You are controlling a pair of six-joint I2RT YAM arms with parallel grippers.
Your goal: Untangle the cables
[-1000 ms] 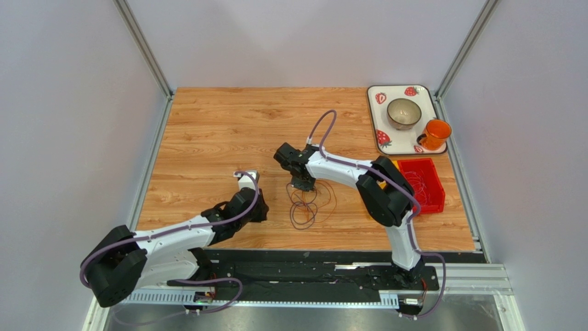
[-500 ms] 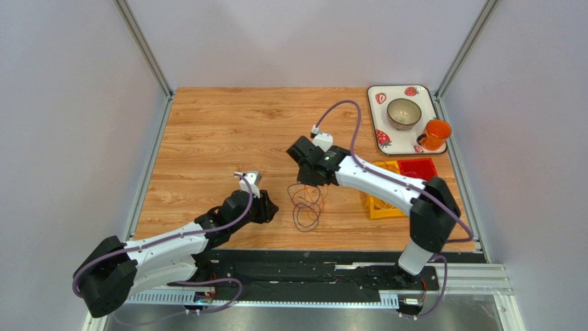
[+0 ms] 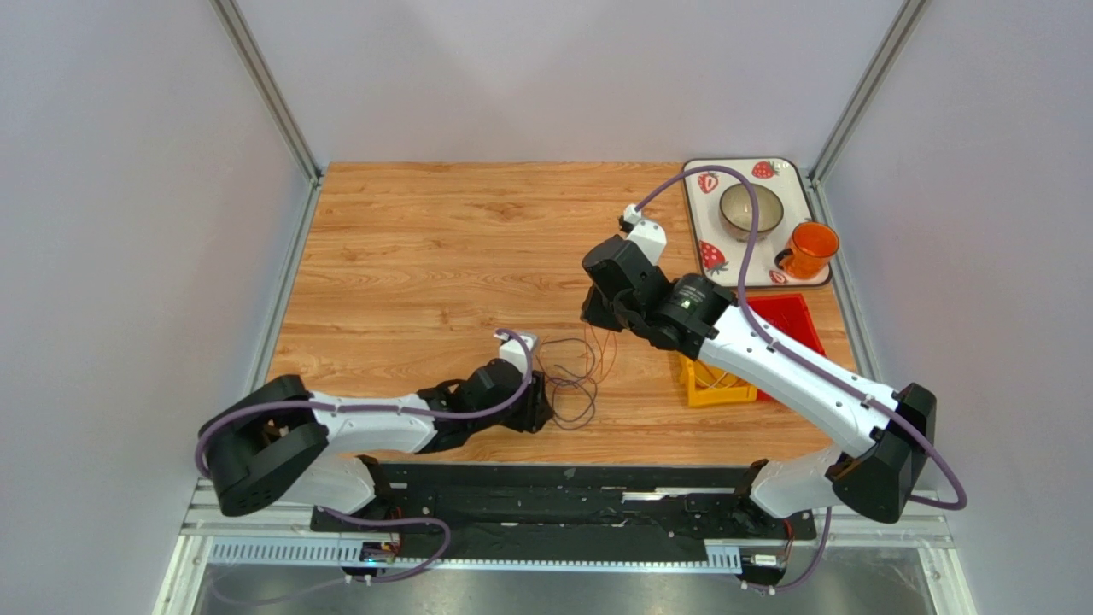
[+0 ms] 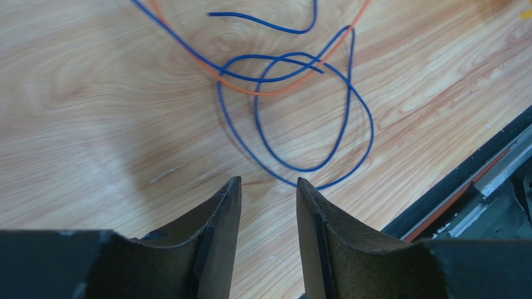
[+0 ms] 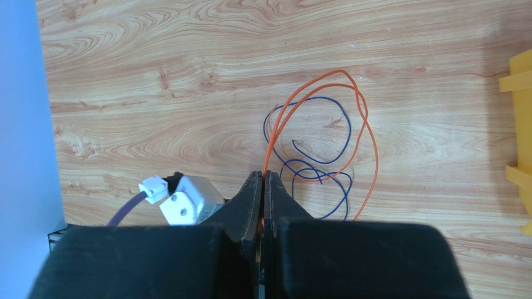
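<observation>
From above, only a small dark tangle of cables (image 3: 575, 374) on the pale wooden table (image 3: 411, 244), close to its front edge, between the left gripper (image 3: 543, 409) and the right gripper (image 3: 598, 317). Too fine from there to sort by colour, apart from a few orange strands rising toward the right gripper.

Closer, from the right wrist: fingers (image 5: 252, 194) pinched fully together on a thin, limp orange wire (image 5: 368, 146), nipped right at the tips. Beyond them, draped in a tall loop over a thin dark-blue wire (image 5: 340, 128), coiled in several turns flat on the wood. Also here: a yellow plastic bin (image 5: 519, 118) at the right border, well apart from the coils, and a white connector (image 5: 182, 202) on the left arm, just beside the fingers.

From the left wrist: fingers (image 4: 221, 230) spread apart, gripping nothing, tips just short of the nearest turn of blue wire. Farther out, crossed by the orange wire. At lower right, a black rail (image 4: 465, 190) along the table's front edge, near that turn.

Open wood left of the tangle and behind it, up to the grey walls. On the right, near, the yellow bin and a red plastic bin (image 3: 802, 331) side by side. In the far right corner, well apart, a white strawberry-printed tray (image 3: 702, 192) with a beige bowl (image 3: 751, 209) and an orange cup (image 3: 808, 249) at its right rim.
</observation>
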